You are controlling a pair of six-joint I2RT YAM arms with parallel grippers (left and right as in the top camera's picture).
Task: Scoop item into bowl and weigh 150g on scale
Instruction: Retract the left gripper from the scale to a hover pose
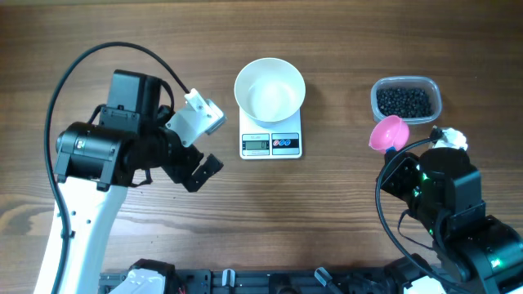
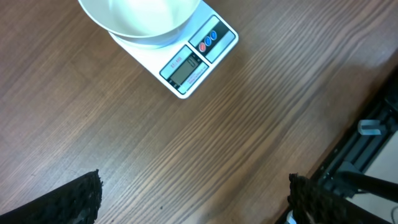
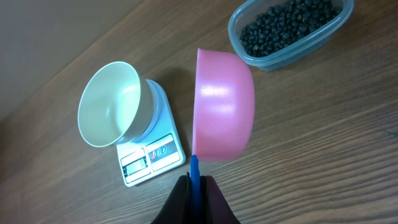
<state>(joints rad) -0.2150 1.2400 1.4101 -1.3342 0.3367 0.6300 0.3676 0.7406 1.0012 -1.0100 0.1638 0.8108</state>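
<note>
The black beads (image 1: 403, 102) are still sitting in the clear tub (image 1: 377, 91) while the white bowl (image 1: 249, 102) is waiting empty on the scale (image 1: 270, 144), so with the right gripper (image 3: 194, 186) pinching the pink scoop (image 1: 388, 133) and the left gripper (image 2: 194, 202) hanging wide open, I'm guessing all the scooping's left.

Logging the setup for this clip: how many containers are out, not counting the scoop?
2. The white bowl sits on the scale at centre; the clear tub of black beads stands to its right. None seems hidden.
</note>
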